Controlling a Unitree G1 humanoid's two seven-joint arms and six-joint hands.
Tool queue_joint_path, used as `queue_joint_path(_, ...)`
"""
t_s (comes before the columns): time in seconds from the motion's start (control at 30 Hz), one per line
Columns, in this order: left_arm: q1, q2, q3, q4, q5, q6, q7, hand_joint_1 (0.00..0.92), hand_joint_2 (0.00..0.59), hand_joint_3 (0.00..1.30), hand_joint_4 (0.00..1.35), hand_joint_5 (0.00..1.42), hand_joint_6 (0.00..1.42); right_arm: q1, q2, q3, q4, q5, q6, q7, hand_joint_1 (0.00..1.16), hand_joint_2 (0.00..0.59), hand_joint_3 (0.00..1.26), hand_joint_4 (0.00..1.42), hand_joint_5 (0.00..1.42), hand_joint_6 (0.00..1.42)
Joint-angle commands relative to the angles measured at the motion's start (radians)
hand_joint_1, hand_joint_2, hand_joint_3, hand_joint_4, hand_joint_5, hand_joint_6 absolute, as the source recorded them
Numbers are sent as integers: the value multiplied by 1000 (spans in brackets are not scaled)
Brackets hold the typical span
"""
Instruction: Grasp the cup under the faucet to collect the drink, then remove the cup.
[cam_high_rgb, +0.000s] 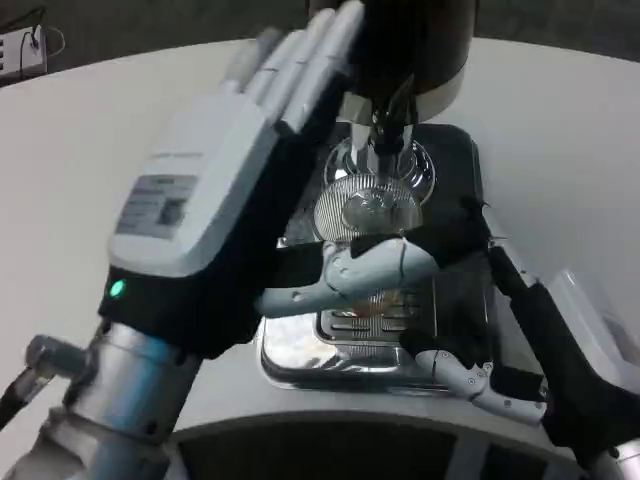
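A clear ribbed cup (365, 205) stands on the chrome drip tray (300, 352), right under the metal faucet (385, 130) of the dark dispenser (415, 45). My right hand (450, 290) reaches in from the lower right and is open beside the cup, with my left hand's white thumb across the cup's front. A little amber liquid shows low in the cup behind that thumb. My left hand (215, 190) is raised close to the camera at the left. Its fingers (305, 55) are stretched out straight, in front of the dispenser, and it holds nothing. It hides the tray's left part.
The dispenser and tray stand mid-table on the white round table (90, 130). A white power strip (22, 48) lies at the far left edge. A pale shell covers the back of my right hand.
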Motion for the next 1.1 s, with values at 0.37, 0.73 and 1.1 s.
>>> queue_joint_path(0.37,389,-113,104,-51,20,-109,249,0,138,5,0,46,0,-20,-4,10,36,16,-1,-3,512,261,0,55,99,211)
queue_joint_path(0.73,600,-127,107,9,72,-180,325,0,149,6,0,48,0,-63,-7,16,92,34,-10,-8,512,261,0,54,98,211)
queue_joint_path(1.1,662,-116,87,103,105,-205,354,0,147,0,0,0,0,-95,0,24,126,61,-4,-8,521,255,0,52,98,211)
